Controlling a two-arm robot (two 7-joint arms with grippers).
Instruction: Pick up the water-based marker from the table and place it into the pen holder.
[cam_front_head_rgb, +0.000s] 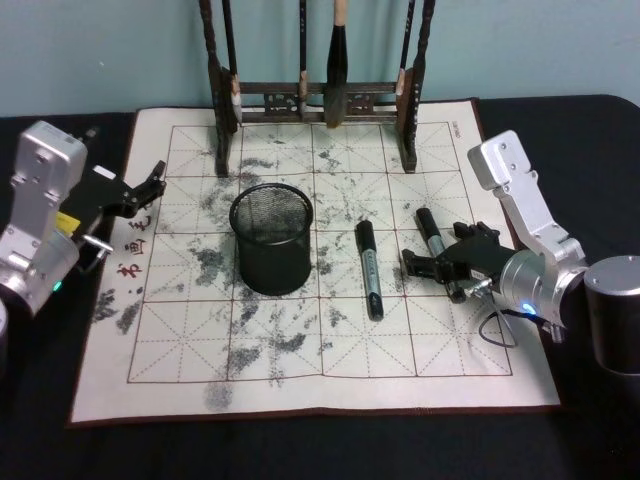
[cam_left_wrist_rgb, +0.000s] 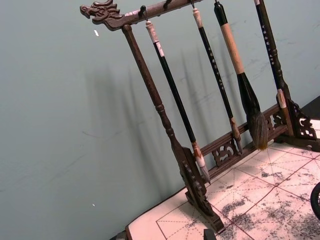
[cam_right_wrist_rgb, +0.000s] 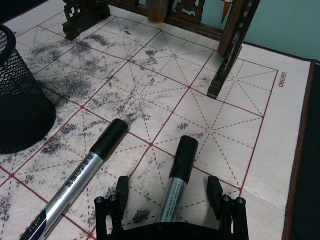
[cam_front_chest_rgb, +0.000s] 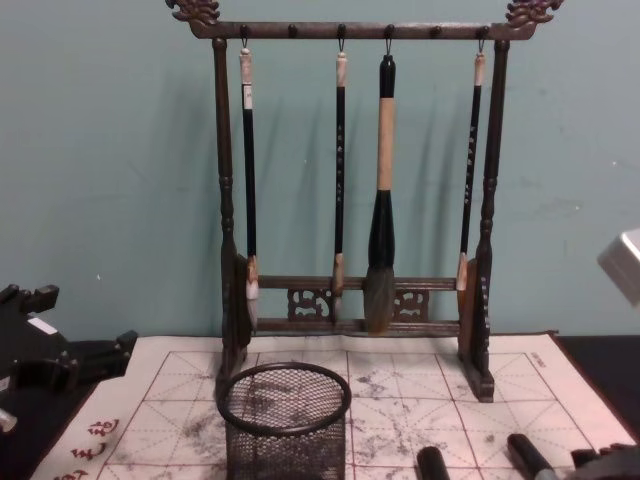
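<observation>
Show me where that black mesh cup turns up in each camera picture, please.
Head view: the cup stands mid-mat, in front of the brush rack.
Chest view: low in the centre, before the rack.
Left wrist view: likely the dark curved sliver at the picture's edge, past the rack's foot.
Right wrist view: its mesh wall, cut off at the edge, beside a marker.
Shared landmark: the brush rack.

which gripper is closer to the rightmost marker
Right. The right gripper straddles the rightmost marker, fingers open; the left gripper is far off, beyond the pen holder.
</observation>
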